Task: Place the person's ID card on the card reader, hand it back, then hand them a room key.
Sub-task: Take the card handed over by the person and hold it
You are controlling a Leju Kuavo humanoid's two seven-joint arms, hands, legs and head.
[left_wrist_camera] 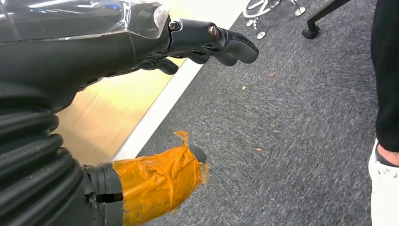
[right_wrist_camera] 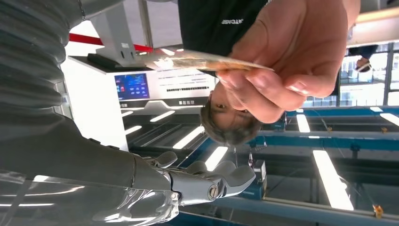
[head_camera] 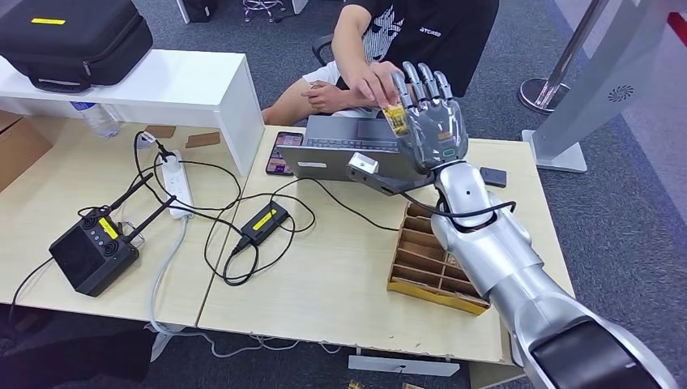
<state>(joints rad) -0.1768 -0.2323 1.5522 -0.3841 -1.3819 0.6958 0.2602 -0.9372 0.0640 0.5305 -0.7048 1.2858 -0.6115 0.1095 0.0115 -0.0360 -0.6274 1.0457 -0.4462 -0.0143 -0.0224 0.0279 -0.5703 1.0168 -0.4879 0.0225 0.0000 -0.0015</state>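
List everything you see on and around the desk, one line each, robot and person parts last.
card: one, yellowish, at the right hand's fingers, pinched by the person's hand
laptop: one, grey, open at the desk's far edge
phone: one, dark, left of the laptop
wooden tray: one, tan, slotted, desk's right near side
power strip: one, white, desk's middle left
black box with antennas: one, desk's left
black case: one, on the white shelf
water bottle: one, clear, under the shelf
person's hand: one, holding the card
right hand: raised, fingers up
left hand: hanging over grey carpet
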